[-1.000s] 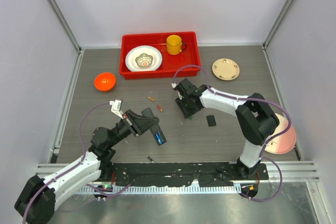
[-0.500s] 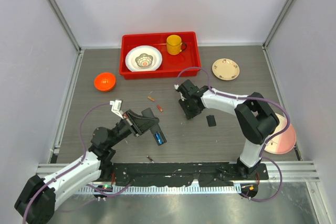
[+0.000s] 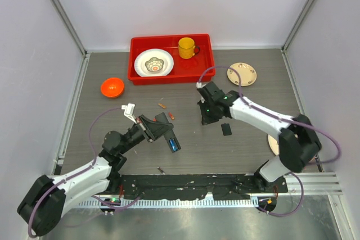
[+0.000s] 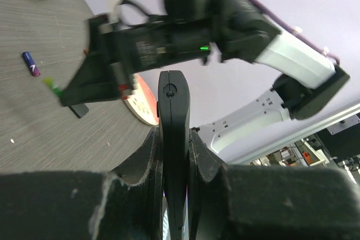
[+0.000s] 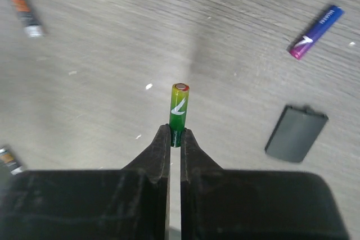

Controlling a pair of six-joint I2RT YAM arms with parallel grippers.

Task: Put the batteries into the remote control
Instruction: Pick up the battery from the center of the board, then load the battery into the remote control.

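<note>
My left gripper (image 3: 163, 130) is shut on the black remote control (image 3: 168, 136), held off the table; a blue battery (image 3: 173, 146) shows at its lower end. In the left wrist view the remote (image 4: 173, 116) stands edge-on between the jaws. My right gripper (image 5: 175, 136) is shut on the base of a green battery (image 5: 179, 112), which sticks out past the fingertips above the table. In the top view this gripper (image 3: 208, 115) is right of the remote. A blue-purple battery (image 5: 316, 24) and orange-grey batteries (image 5: 23, 8) lie loose on the table.
A flat black battery cover (image 3: 226, 129) lies beside the right gripper. Orange batteries (image 3: 162, 105) lie behind the remote and one battery (image 3: 161, 170) lies near the front edge. A red tray (image 3: 209, 54), an orange bowl (image 3: 112, 87) and a cream plate (image 3: 242, 73) stand at the back.
My right arm has swung its elbow out to the right and its gripper has shifted right. My left gripper has moved slightly right and forward with the remote.
</note>
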